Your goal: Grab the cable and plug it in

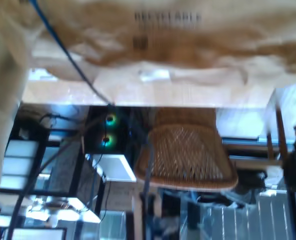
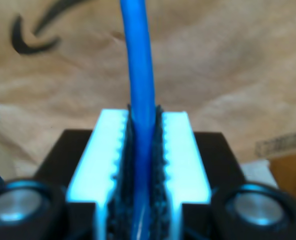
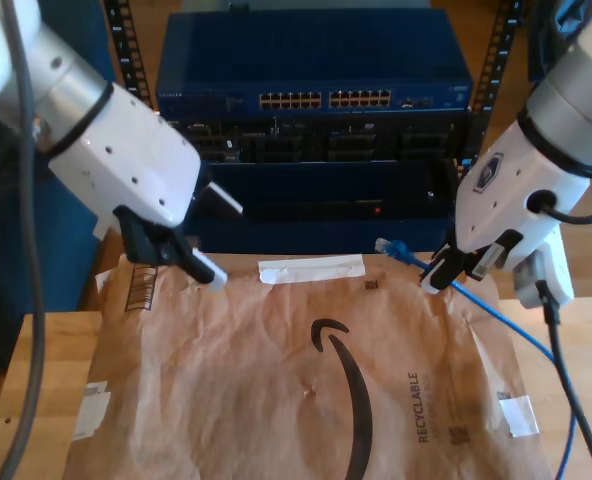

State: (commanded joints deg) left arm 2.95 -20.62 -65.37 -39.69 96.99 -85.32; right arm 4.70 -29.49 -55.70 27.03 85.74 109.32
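Over at the exterior view's right, my second gripper [image 3: 438, 278] hangs just above the far edge of the crumpled brown paper sheet with the black curved arrow [image 3: 276, 380]. Its white arm comes down steeply from that view's upper right corner, wrist bent so the fingers point down and towards the view's left. From the second wrist view the jaws are nearly together, clamped on the thin bright blue network cable [image 2: 139, 60], and the ribbed white pads [image 2: 180, 150] press it from both sides.

The cable [image 3: 496, 305] runs both ways from that grip. Its short end sticks out towards the dark blue rack-mounted network switch [image 3: 316, 60], with the small blue plug [image 3: 386, 246] in the air just in front of the rack's lower panels. The long end trails across the paper and off the pale wooden table [image 3: 36, 350] at the exterior view's lower right.

At the exterior view's left, my first gripper [image 3: 181, 258] reaches in from the upper left corner, angled down over the paper's far left corner, well apart from the cable. Its jaws stand wide open. A strip of white tape [image 3: 311, 269] lies on the paper's far edge between the two grippers.

In the first wrist view the cable [image 1: 63, 47] crosses the paper to the table's edge.
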